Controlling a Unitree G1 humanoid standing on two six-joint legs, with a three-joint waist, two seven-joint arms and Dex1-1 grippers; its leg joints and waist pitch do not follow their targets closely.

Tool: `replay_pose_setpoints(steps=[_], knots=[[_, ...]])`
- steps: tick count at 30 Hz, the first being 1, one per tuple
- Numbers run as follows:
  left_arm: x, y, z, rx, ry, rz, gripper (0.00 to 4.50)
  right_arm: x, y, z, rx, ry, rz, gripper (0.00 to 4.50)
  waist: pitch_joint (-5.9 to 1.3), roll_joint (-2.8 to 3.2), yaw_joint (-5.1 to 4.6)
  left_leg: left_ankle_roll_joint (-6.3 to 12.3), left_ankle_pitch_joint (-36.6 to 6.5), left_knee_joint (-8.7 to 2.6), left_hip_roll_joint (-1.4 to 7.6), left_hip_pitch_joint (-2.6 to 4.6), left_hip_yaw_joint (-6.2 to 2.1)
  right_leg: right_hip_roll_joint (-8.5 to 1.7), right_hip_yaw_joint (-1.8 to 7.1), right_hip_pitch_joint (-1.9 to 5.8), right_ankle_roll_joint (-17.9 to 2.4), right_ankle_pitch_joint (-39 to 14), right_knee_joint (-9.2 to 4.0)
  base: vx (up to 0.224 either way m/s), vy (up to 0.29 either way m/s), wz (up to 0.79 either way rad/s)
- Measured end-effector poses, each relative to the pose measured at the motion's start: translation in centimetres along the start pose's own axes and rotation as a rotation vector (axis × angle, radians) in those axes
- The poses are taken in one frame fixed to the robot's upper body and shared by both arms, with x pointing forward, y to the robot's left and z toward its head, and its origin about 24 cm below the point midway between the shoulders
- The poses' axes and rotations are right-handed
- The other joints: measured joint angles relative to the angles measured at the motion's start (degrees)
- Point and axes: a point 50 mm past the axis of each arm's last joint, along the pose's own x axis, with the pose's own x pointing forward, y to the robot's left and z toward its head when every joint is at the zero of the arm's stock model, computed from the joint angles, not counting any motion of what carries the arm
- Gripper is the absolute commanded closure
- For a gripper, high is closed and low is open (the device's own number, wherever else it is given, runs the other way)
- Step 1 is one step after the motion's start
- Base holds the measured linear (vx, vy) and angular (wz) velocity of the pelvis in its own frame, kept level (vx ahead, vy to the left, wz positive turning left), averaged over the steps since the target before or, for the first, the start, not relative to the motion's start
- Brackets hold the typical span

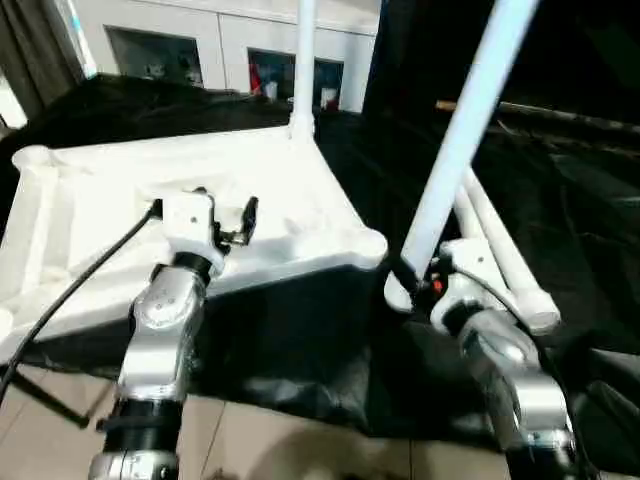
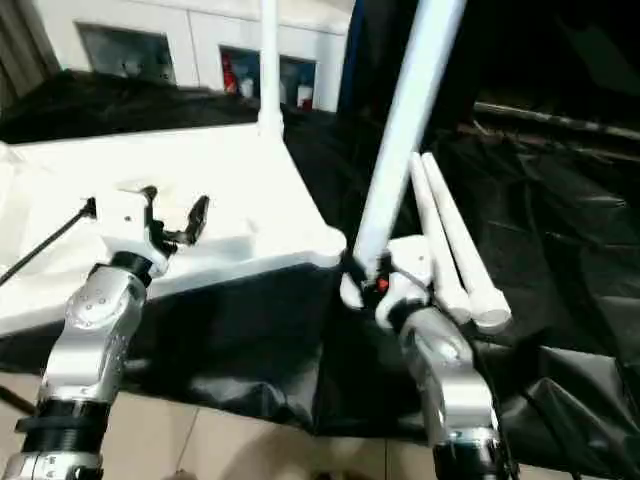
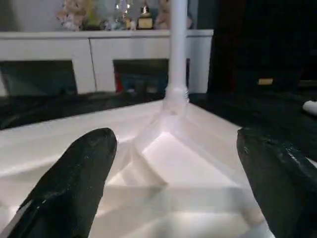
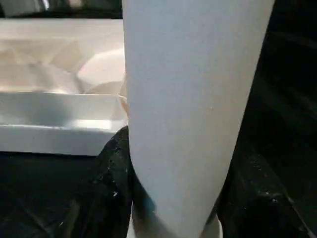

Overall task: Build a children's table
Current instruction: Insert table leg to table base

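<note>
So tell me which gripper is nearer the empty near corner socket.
Right. The right gripper holds a leg just beside that socket; the left gripper hovers open over the tabletop, farther along.

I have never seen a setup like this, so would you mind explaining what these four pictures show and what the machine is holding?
This is a humanoid robot building a white children's table. Two pictures come from cameras in its head, looking down over its silver arms; two come from cameras on its wrists. The table top lies upside down on black cloth, with one leg already standing in a far corner socket. The left tool hovers open over the top, holding nothing. The right tool is shut on a second leg, tilted beside the near corner. Two spare legs lie to its right.
</note>
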Motion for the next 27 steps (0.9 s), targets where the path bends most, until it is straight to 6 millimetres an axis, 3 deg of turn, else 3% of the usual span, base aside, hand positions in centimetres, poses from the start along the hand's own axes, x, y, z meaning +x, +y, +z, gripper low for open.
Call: replay_pose_setpoints(steps=[2, 3, 5, 6, 7, 8, 9, 10, 11, 12, 13, 14, 15, 16, 17, 18, 19, 20, 22, 24, 27], knots=[[-0.1, 0.1, -0.2, 0.000, 0.007, 0.002, 0.15, 0.1, 0.2, 0.1, 0.021, -0.014, 0.003, 2.64, 0.01, 0.15, -0.02, 0.00, 0.0, 0.36, 0.25, -0.31, -0.50, -0.53, -1.55, 0.97, 0.5, -0.7, -0.29, 0.094, 0.017, 0.53], [-0.4, 0.2, -0.4, 0.002, 0.017, 0.008, 0.15, 0.2, 0.5, 0.1, 0.030, -0.018, 0.016, 2.64, 0.03, -0.18, 0.25, -0.05, 0.0, -0.24, 0.81, 0.78, 0.32, -0.25, -0.49, 1.10, 0.4, -1.0, -0.18, 0.153, -0.015, 0.26], [-0.8, 1.0, -0.8, 0.012, 0.035, 0.031, 0.15, 0.5, 1.5, 0.2, 0.034, -0.027, 0.059, 2.64, -0.01, -0.31, 0.06, 0.03, -0.4, -0.74, 0.28, 2.03, 0.92, 0.41, 2.02, 0.96, -1.0, -2.4, 0.92, 0.189, -0.015, 0.08], [-0.8, 1.2, -0.8, 0.016, 0.036, 0.036, 0.15, 0.5, 1.6, 0.3, 0.031, -0.026, 0.067, 2.64, -0.06, -0.41, 0.05, 0.13, -0.8, -0.90, -0.03, 2.70, 1.20, 0.43, 2.86, 1.06, -1.9, -3.3, 1.62, 0.178, 0.017, 0.11], [-0.8, 1.1, -0.6, 0.016, 0.030, 0.035, 0.15, 0.4, 1.6, 0.3, 0.033, -0.024, 0.077, 2.64, -0.26, -0.47, 0.18, 0.50, -1.1, -1.03, -0.29, 3.01, 2.02, 0.35, 3.65, 1.72, -1.6, -4.2, 2.14, 0.139, 0.053, 0.03], [-0.8, 1.0, -0.5, 0.016, 0.025, 0.030, 0.15, 0.3, 1.5, 0.3, 0.037, -0.022, 0.080, 2.64, -0.36, -0.29, 0.18, 1.00, -1.5, -1.02, -0.59, 3.28, 2.35, 0.43, 4.23, 1.77, -0.8, -4.7, 2.18, 0.139, 0.053, 0.03], [-0.8, 0.9, -0.6, 0.012, 0.029, 0.027, 0.15, 0.2, 1.6, 0.4, 0.039, -0.023, 0.083, 2.64, -0.40, -0.68, 1.12, -0.18, -1.9, -1.91, 0.01, 5.05, 4.07, 0.91, 6.19, 1.37, -1.4, -5.2, 3.02, 0.202, 0.003, -0.32], [-0.8, 0.9, -0.6, 0.012, 0.034, 0.025, 0.15, 0.2, 1.8, 0.4, 0.043, -0.028, 0.089, 2.64, -0.44, -0.72, 1.47, -0.75, -2.7, -2.03, -0.01, 6.12, 5.56, 1.77, 8.27, 1.23, -1.9, -6.0, 3.71, 0.238, -0.007, -0.57], [-0.7, 0.8, -0.6, 0.012, 0.033, 0.021, 0.15, 0.1, 1.8, 0.4, 0.045, -0.030, 0.089, 2.64, -0.49, -0.85, 1.87, -1.11, -3.4, -2.05, 0.19, 6.66, 6.24, 2.59, 10.07, 1.32, -1.5, -6.4, 4.03, 0.238, -0.007, -0.57], [-0.6, 0.6, -0.5, 0.007, 0.031, 0.013, 0.15, -0.2, 1.7, 0.3, 0.043, -0.033, 0.083, 2.64, -0.71, -0.71, 2.36, -0.33, -4.1, -0.69, -0.01, 5.89, 4.99, 3.28, 11.17, 2.02, 0.5, -6.7, 3.66, 0.168, 0.059, -0.23], [-0.3, -0.3, -0.2, 0.000, 0.019, -0.023, 0.15, -0.6, 1.5, 0.2, 0.043, -0.038, 0.070, 2.64, -0.84, -0.44, 2.71, 1.32, -5.1, 1.90, -0.37, 4.05, 3.40, 4.31, 12.46, 2.53, 1.2, -6.8, 3.33, 0.100, 0.102, 0.18], [-0.1, -1.0, 0.0, -0.003, 0.014, -0.059, 0.15, -0.9, 0.9, -0.1, 0.039, -0.024, 0.041, 2.64, -1.00, 0.07, 3.60, 1.51, -5.1, 4.57, -1.07, 0.90, 1.74, 5.68, 13.93, 3.51, 1.6, -7.1, 2.97, 0.100, 0.102, 0.18], [-0.2, -0.9, 0.0, -0.002, 0.016, -0.061, 0.15, -0.9, 0.7, -0.3, 0.040, -0.020, 0.029, 2.64, -1.18, 0.80, 4.24, 2.13, -4.8, 4.78, -0.97, -0.58, 1.47, 6.63, 13.58, 3.56, 1.7, -7.0, 4.11, 0.018, 0.116, 0.10], [-1.1, 0.7, -0.7, 0.019, 0.047, -0.027, 0.15, -0.3, 1.7, -0.2, 0.055, -0.020, 0.059, 2.64, -1.30, 0.94, 4.09, 2.14, -5.6, 5.77, -1.19, 0.11, -0.67, 5.73, 10.07, -0.88, 0.7, -6.4, 11.29, 0.047, -0.052, -0.28], [-1.7, 1.9, -1.2, 0.041, 0.079, -0.015, 0.15, 0.0, 2.8, 0.0, 0.069, -0.034, 0.093, 2.64, -1.64, 0.24, 3.37, 2.10, -5.7, 5.36, -2.36, 0.57, -1.93, 4.45, 9.05, -2.79, 1.0, -5.4, 12.17, 0.047, -0.052, -0.28], [-1.8, 1.9, -1.3, 0.042, 0.085, -0.027, 0.15, 0.1, 3.1, 0.1, 0.066, -0.041, 0.105, 2.64, -2.12, -1.00, 3.33, 2.10, -5.7, 5.34, -3.61, 0.67, -2.14, 2.75, 9.64, -4.40, 1.7, -3.9, 9.77, -0.070, -0.070, -0.27], [-1.7, 1.3, -1.2, 0.027, 0.080, -0.066, 0.15, 0.1, 2.9, 0.3, 0.057, -0.046, 0.101, 2.64, -2.27, -2.17, 2.78, 2.24, -5.8, 6.10, -5.38, 0.01, -1.82, 0.39, 11.63, -6.05, 3.9, -2.1, 6.94, -0.195, 0.051, 0.13], [-1.6, 0.6, -1.2, 0.012, 0.079, -0.106, 0.15, -0.2, 2.6, 0.1, 0.056, -0.037, 0.088, 2.64, -2.05, -2.54, 2.22, 2.31, -5.9, 5.83, -5.94, 0.15, -0.98, -0.04, 12.67, -6.55, 4.6, -1.8, 7.09, -0.195, 0.051, 0.13], [-1.5, -1.0, -1.5, -0.018, 0.094, -0.194, 0.15, -0.7, 2.0, -0.5, 0.057, -0.012, 0.063, 2.64, -1.86, -2.87, 1.71, 1.94, -5.3, 4.52, -5.29, 0.44, 0.25, 0.44, 13.58, -6.16, 4.4, -1.5, 6.21, -0.074, 0.017, 0.32], [-1.8, -1.3, -2.0, -0.022, 0.127, -0.227, 0.15, -0.7, 2.0, -0.4, 0.059, -0.013, 0.065, 2.64, -1.74, -2.57, 0.72, 1.50, -4.9, 4.19, -4.27, 0.08, 0.30, 1.26, 13.36, -5.92, 3.2, -0.9, 5.19, -0.059, -0.040, 0.03], [-1.8, -1.4, -1.9, 0.002, 0.133, -0.283, 0.07, -0.8, 2.0, -0.6, 0.067, -0.004, 0.064, 2.64, -1.58, -2.35, -0.46, 1.33, -4.7, 4.14, -3.67, 0.14, 0.29, 1.39, 12.89, -5.86, 2.7, -0.6, 5.19, -0.070, -0.054, -0.03]])
